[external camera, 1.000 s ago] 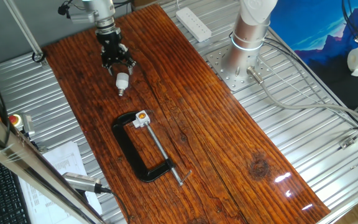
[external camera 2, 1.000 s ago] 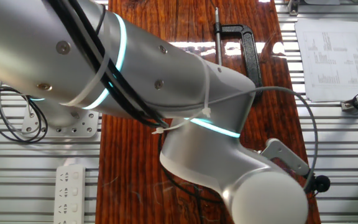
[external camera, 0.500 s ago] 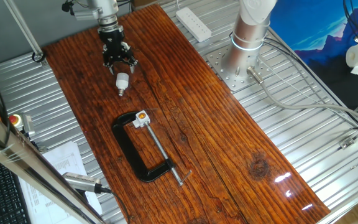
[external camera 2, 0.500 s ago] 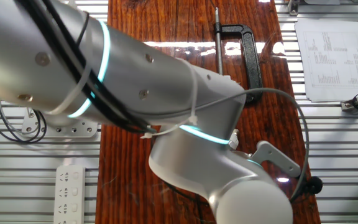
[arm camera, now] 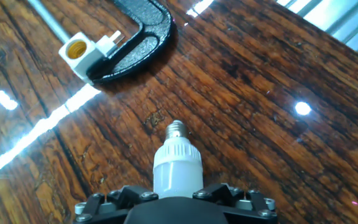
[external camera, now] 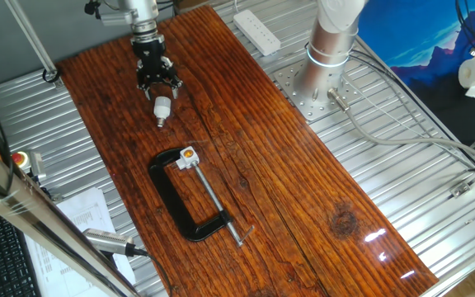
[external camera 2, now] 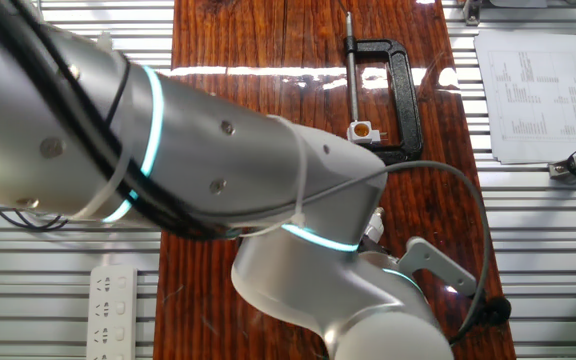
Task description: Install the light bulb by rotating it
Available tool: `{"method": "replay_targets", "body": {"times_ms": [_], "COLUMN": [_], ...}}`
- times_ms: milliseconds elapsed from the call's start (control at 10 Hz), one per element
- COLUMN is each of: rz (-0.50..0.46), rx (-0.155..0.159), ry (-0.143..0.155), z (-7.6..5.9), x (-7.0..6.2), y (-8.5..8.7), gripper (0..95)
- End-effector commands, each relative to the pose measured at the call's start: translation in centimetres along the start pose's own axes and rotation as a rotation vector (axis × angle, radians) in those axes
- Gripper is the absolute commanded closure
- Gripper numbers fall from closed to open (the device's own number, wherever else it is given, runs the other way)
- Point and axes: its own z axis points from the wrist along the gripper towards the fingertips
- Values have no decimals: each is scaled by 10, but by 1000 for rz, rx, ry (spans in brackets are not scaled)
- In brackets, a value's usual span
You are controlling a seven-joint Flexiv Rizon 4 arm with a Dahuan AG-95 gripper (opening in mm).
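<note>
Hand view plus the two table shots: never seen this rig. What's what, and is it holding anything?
It is one silver robot arm on a bench, ending in a black two-finger gripper.

One fixed view looks down the long dark wooden table. The other fixed view looks from the opposite side, mostly blocked by the arm. The hand view rides on the hand and looks along the fingers.

On the table lies a black metal C-clamp clamping a small white socket block with an orange centre.

The fingers are shut on a small white frosted light bulb, its silvery screw base pointing toward the socket, not yet in it.
</note>
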Motion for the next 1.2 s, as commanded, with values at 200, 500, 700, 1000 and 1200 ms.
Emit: {"method": "replay_targets", "body": {"times_ms": [200,500,700,1000,1200], "rz": [4,-5,-5,-9,-11], "rx": [2,3,7,-5,-15], "ry": [-3,-16,-19,-42,-53], "z": [1,3,5,7,8], "x": [-6,-5,-3,-2,-1], "y": [-1,-3,-3,-4,-5], "gripper": [190,190,190,190,190]}}
